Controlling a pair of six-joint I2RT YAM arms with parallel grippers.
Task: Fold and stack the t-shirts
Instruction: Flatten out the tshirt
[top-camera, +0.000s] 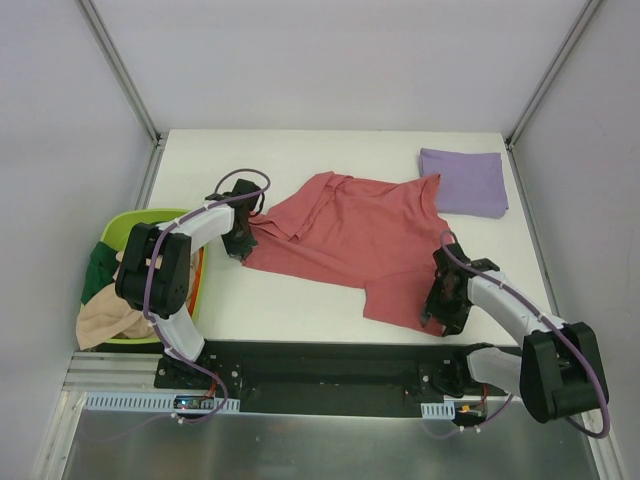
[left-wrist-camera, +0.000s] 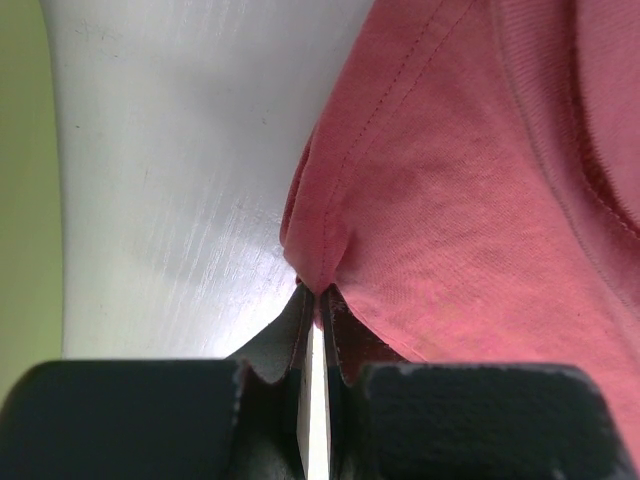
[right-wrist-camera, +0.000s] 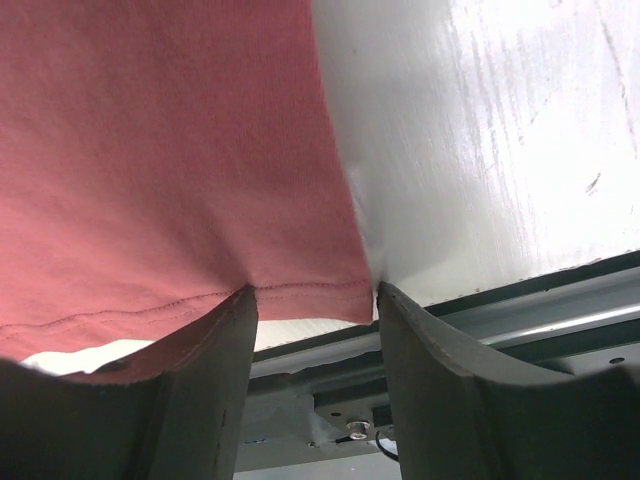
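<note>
A salmon-red t-shirt (top-camera: 350, 235) lies spread and rumpled across the middle of the white table. My left gripper (top-camera: 240, 245) is at its left edge. In the left wrist view this gripper (left-wrist-camera: 320, 300) is shut on a pinched fold of the shirt's hem (left-wrist-camera: 470, 200). My right gripper (top-camera: 437, 305) is at the shirt's near right corner. In the right wrist view it (right-wrist-camera: 315, 300) is open, its fingers straddling the stitched hem of the shirt (right-wrist-camera: 150, 150). A folded purple t-shirt (top-camera: 463, 182) lies flat at the back right.
A green basket (top-camera: 150, 218) stands at the left edge of the table and holds a beige garment (top-camera: 105, 318) and a green one (top-camera: 98, 268). The black base rail (top-camera: 330, 365) runs along the near edge, close under the right gripper.
</note>
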